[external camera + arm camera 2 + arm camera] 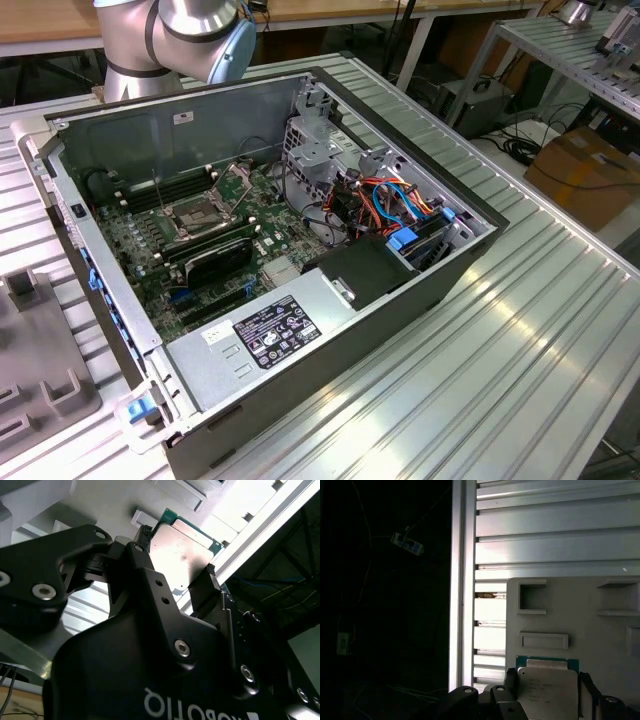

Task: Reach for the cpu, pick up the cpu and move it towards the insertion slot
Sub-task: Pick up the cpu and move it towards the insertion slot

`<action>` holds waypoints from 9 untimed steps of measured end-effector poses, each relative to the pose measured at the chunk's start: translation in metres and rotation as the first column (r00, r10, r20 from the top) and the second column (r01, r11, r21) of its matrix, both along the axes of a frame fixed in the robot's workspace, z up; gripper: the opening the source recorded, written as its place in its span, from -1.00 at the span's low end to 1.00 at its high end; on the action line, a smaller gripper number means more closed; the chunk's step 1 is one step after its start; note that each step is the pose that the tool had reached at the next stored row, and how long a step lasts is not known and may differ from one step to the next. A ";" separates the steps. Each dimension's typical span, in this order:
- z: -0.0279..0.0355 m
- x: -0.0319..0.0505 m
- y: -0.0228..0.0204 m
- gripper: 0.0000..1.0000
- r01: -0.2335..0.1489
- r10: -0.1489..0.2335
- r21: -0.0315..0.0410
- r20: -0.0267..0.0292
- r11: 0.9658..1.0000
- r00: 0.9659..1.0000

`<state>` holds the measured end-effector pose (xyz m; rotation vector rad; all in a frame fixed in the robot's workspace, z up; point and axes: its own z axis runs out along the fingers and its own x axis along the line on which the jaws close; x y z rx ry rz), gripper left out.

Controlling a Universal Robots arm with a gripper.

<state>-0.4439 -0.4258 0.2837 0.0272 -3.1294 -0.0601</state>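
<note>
Grip is on the cpu (547, 690): you see in both wrist views that the gripper (548, 682) is narrowed to the width of the chip, with one black finger (143, 536) against one edge and the other against the opposite edge. The cpu lies flat over a grey fixture plate (620, 645) with shallow rectangular recesses, close to the plate's edge; whether it rests on the plate or is already lifted, you cannot tell. Just beside the plate are the ribbed aluminium table (545, 530) and its bright side rail (462, 580). In the exterior view the insertion slot (195, 215) sits on the motherboard inside the open computer case (480, 230), and the case walls stand all around it. Near the slot you have the long memory slots (150, 195), a black card (215, 260), a metal drive cage (310, 150) with coloured cables (395, 205), and the grey power supply box (270, 335). The arm (190, 40) stands beyond the far wall.
</note>
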 end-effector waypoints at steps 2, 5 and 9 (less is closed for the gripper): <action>0.0001 0.0000 0.0000 0.09 0.000 0.000 0.000 0.000 1.000 1.000; 0.0042 0.0000 0.0000 0.09 0.000 0.000 0.000 0.000 1.000 1.000; 0.0104 0.0000 0.0000 0.09 0.000 0.000 0.000 0.000 1.000 1.000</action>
